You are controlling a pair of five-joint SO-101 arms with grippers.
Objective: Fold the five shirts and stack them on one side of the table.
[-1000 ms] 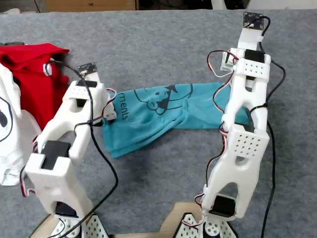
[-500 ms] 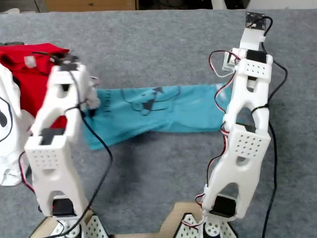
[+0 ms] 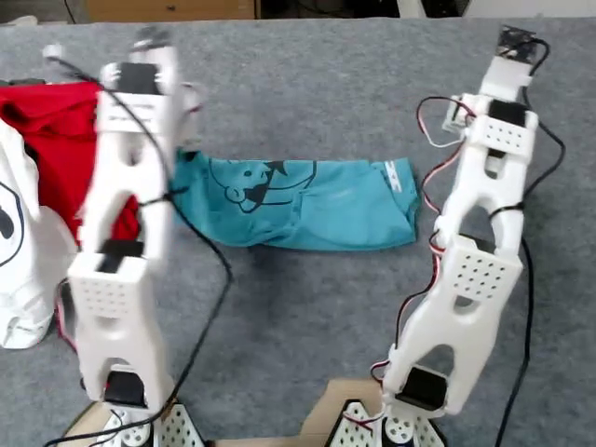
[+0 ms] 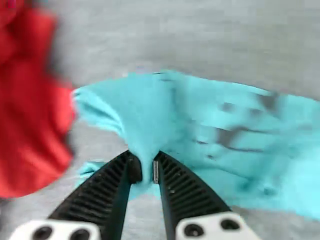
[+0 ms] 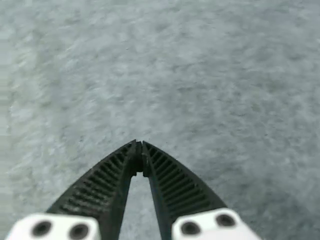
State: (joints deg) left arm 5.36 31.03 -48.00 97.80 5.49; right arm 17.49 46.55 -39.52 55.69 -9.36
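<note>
The teal shirt (image 3: 298,205) lies as a soft, rumpled band across the middle of the table (image 3: 307,84). Its long axis runs from one arm to the other, and its print faces up. The left gripper (image 4: 147,170) is at the band's end nearest the red shirt (image 3: 56,140), with its ribbed black jaws nipped tight on a raised pleat of the thin knit cloth (so this arm looks best placed to carry a fold along that axis). The right gripper (image 5: 139,160) hangs over bare grey felt beyond the opposite end, its jaws pressed together on nothing. A white shirt (image 3: 19,251) is heaped beside the red one, on the left arm's side.
</note>
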